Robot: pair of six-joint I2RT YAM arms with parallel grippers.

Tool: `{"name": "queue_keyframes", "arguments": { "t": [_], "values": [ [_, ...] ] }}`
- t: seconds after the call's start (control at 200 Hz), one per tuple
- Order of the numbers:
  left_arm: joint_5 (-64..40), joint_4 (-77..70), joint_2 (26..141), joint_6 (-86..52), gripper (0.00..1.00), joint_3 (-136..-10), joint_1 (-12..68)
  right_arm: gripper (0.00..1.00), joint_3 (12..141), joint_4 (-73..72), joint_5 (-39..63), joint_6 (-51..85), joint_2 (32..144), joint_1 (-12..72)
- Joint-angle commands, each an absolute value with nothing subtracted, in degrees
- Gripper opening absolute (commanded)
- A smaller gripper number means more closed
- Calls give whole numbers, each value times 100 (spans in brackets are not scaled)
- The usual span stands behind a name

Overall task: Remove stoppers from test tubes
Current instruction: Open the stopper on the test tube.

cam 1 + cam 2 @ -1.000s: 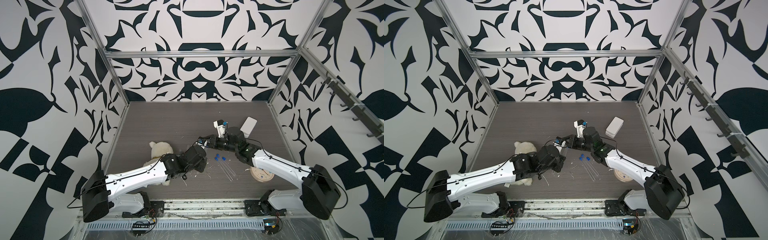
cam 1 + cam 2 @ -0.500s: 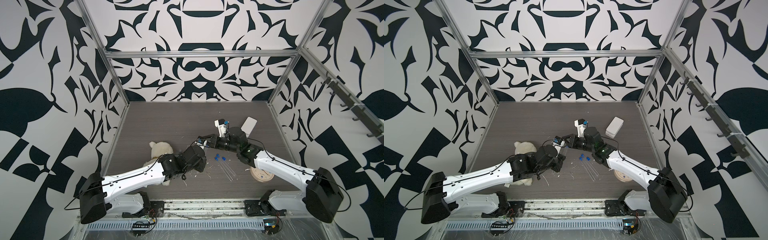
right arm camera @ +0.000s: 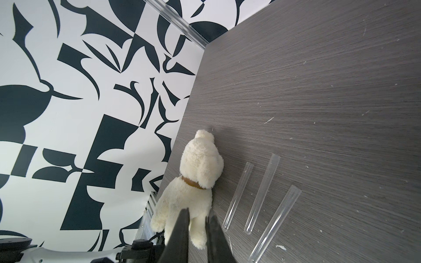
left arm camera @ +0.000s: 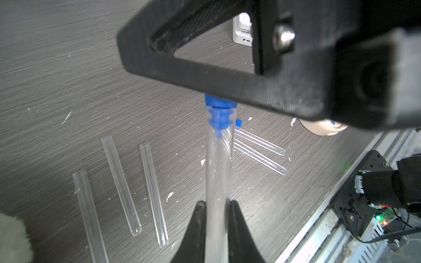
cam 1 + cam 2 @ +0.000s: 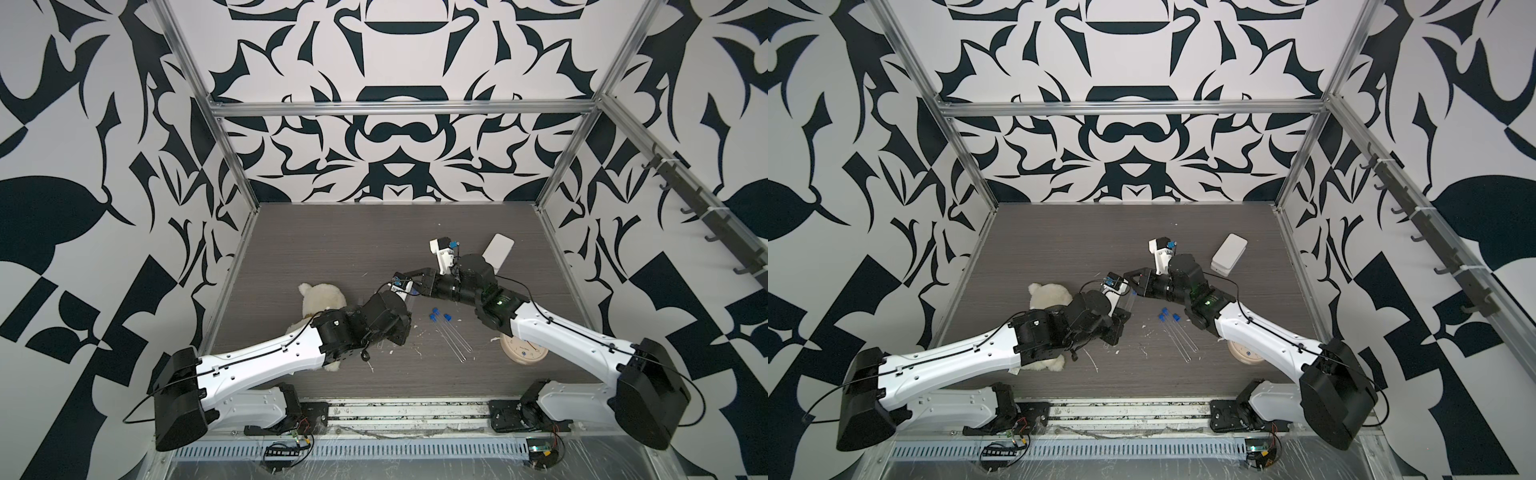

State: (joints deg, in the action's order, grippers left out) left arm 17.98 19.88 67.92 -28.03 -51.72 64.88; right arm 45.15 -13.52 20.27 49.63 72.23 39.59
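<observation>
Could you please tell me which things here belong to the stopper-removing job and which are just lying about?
Job: test tube in the left gripper, its blue stopper; three open tubes; two more tubes; other blue stoppers.
Lying about: plush dog; white box; round clock; white scraps.

Table [image 5: 332,241] bears test tubes [image 5: 453,340], stoppers [image 5: 440,318], plush dog [image 5: 322,297], clock [image 5: 523,353].

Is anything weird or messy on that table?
Yes. A cream plush dog lies beside three unstoppered test tubes, which is odd company for lab gear, and little white scraps litter the table.
</observation>
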Motion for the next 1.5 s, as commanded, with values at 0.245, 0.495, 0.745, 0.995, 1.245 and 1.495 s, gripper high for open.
{"name": "queue_keyframes", "arguments": {
  "t": [0.245, 0.495, 0.745, 0.995, 1.245, 1.495],
  "values": [
    [1963, 1801, 6767, -2830, 11, -5168, 6407, 23, 4676, -1170, 2021, 4809, 6995, 3981],
    [1908, 1733, 6853, -2821, 11, -5186, 6407, 27, 4742, -1196, 2073, 4858, 7070, 3981],
    [1875, 1694, 6873, -2797, 11, -5196, 6394, 26, 4680, -1414, 2201, 4998, 7214, 3979],
    [1794, 1637, 6939, -2812, 11, -5194, 6398, 21, 4683, -1547, 2245, 5081, 7274, 3981],
    [1756, 1639, 6952, -2824, 11, -5186, 6394, 15, 4627, -1573, 2189, 5066, 7278, 3981],
    [1701, 1704, 6935, -2864, 11, -5168, 6394, 12, 4731, -1342, 1953, 4771, 7255, 3981]
  ]
}}
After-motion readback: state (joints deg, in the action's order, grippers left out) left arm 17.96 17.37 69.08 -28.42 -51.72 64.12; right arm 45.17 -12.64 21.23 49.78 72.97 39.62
